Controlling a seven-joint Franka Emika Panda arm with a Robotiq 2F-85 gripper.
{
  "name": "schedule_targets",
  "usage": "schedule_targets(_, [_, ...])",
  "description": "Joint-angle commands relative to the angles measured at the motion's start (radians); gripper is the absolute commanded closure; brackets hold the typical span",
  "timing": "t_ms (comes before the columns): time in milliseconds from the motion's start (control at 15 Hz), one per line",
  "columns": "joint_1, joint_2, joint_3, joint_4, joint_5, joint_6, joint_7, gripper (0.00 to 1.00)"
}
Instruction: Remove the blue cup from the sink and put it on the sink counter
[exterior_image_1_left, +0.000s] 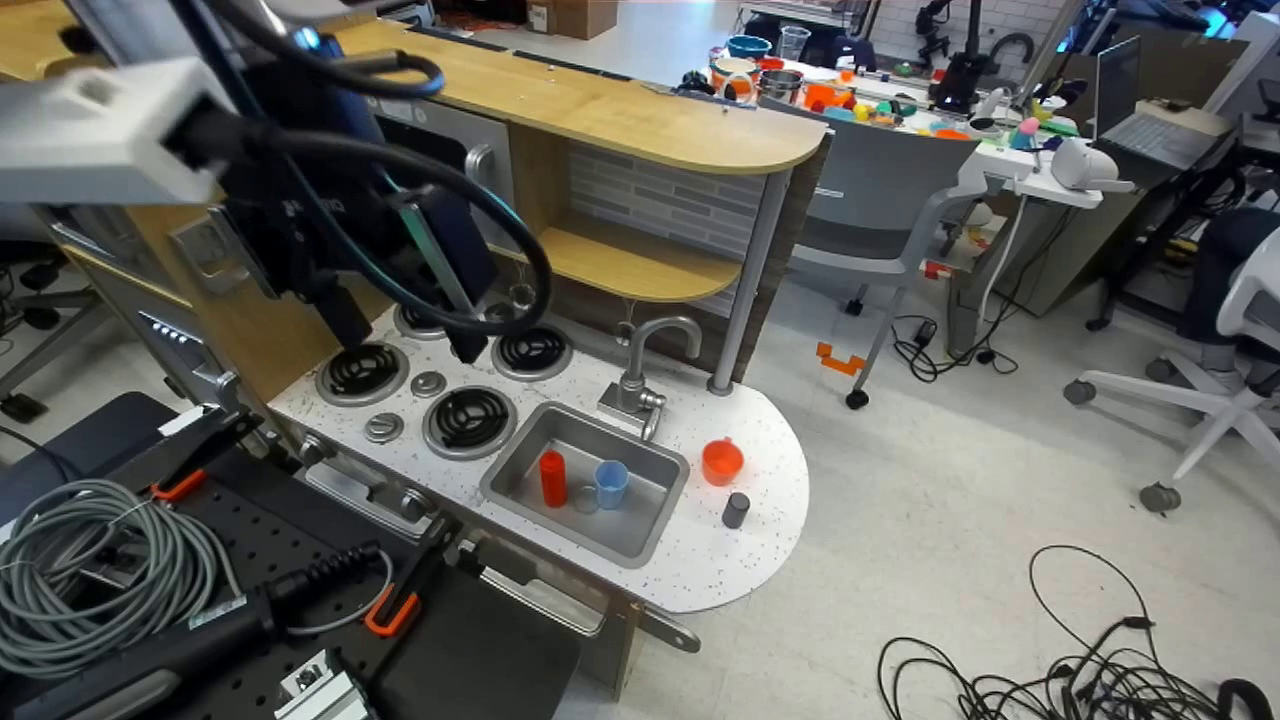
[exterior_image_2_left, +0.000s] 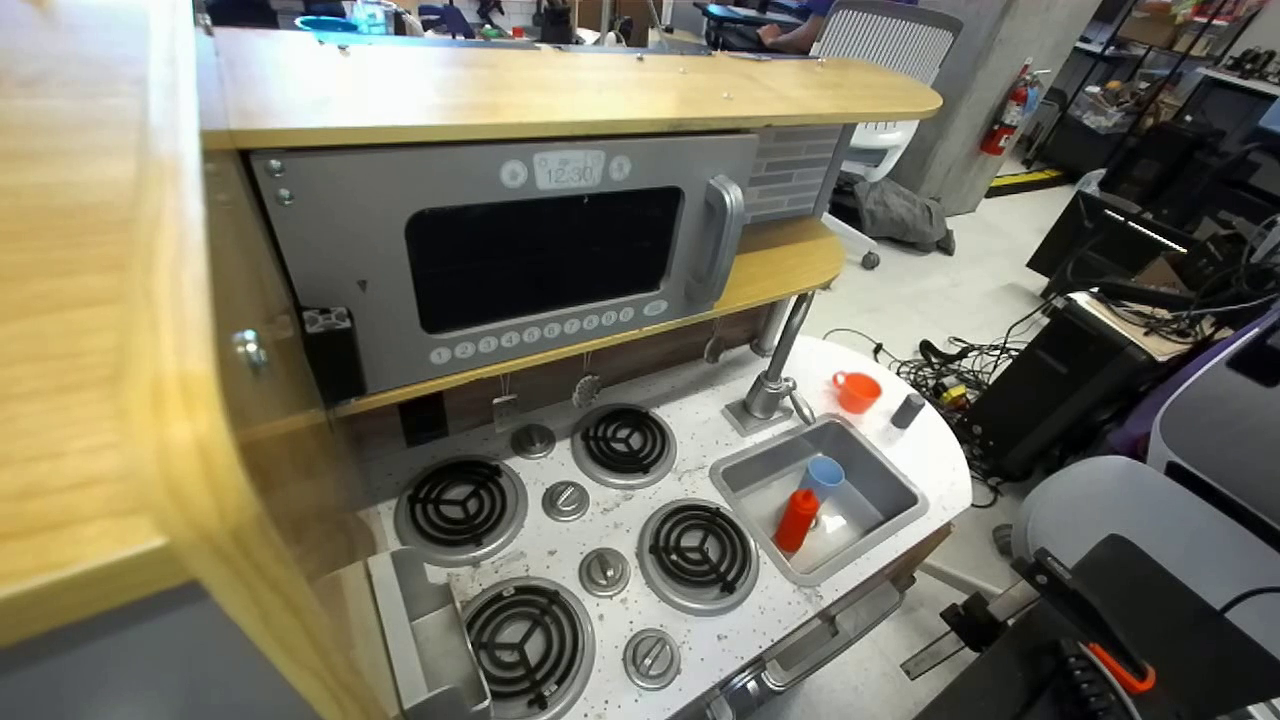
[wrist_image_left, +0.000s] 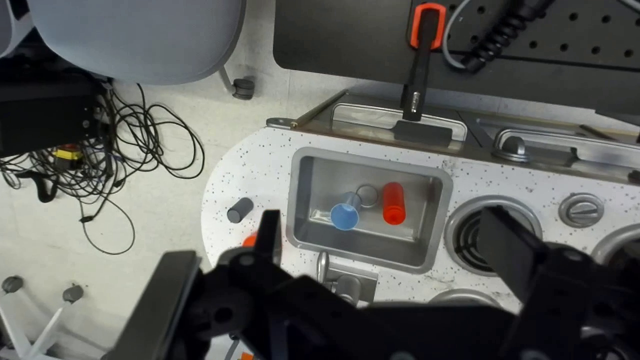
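The light blue cup (exterior_image_1_left: 611, 484) stands in the grey metal sink (exterior_image_1_left: 672, 515), close to the drain ring. It also shows in an exterior view (exterior_image_2_left: 824, 474) and, opening upward, in the wrist view (wrist_image_left: 345, 217). The white speckled sink counter (exterior_image_1_left: 772, 455) surrounds the sink and rounds off at its end. My gripper (exterior_image_1_left: 409, 336) hangs high above the stove burners, well away from the cup. In the wrist view the gripper (wrist_image_left: 382, 215) has its fingers wide apart with nothing held between them. The gripper is out of view in an exterior view.
A red bottle (exterior_image_1_left: 553, 480) stands beside the cup in the sink. A faucet (exterior_image_1_left: 634, 385) rises at the sink's back edge. An orange cup (exterior_image_1_left: 722, 462) and a grey cylinder (exterior_image_1_left: 736, 510) are on the counter. A wooden shelf (exterior_image_1_left: 640, 262) and microwave (exterior_image_2_left: 540, 260) stand behind.
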Motion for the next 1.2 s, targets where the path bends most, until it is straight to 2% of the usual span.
schedule_targets(0, [-0.005,0.184,-0.053,0.066,-0.043,0.093,-0.100,0.00])
schedule_targets(200, [-0.013,0.285,-0.090,0.105,-0.046,0.144,-0.169,0.00])
schedule_targets(667, [-0.045,0.600,-0.148,0.261,-0.035,0.188,-0.200,0.00])
schedule_targets(1133, [-0.078,0.869,-0.146,0.465,-0.004,0.156,-0.269,0.00])
